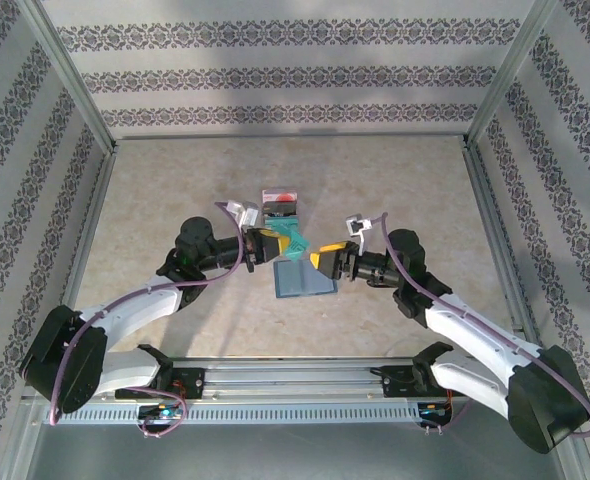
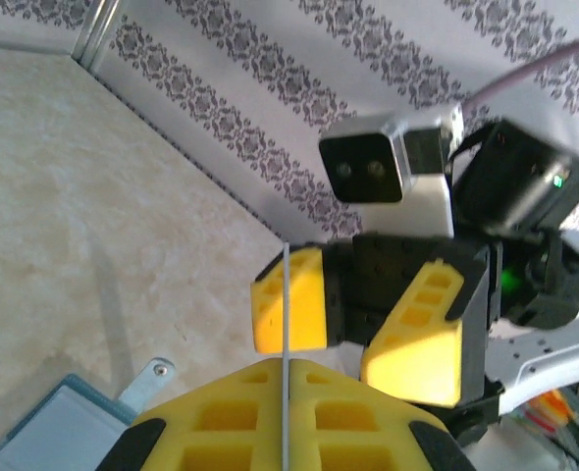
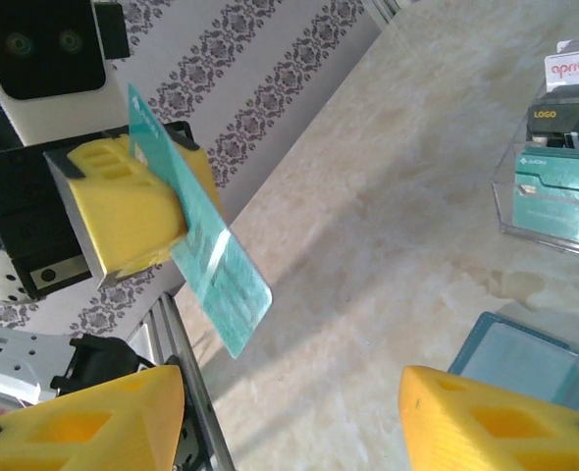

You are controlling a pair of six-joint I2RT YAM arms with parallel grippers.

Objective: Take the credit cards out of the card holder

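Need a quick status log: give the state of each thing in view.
Left gripper: shut on the teal card.
Right gripper: open, empty.
Teal card: held off the table.
Card holder: flat on the table.
Clear stand: upright, three cards in it.

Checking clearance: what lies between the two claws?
The teal card, pinched in the left claw, its free end toward the open right claw; top view.

Left end effector (image 1: 265, 246) apparently pinches teal card (image 1: 297, 243) near card holder (image 1: 303, 281).
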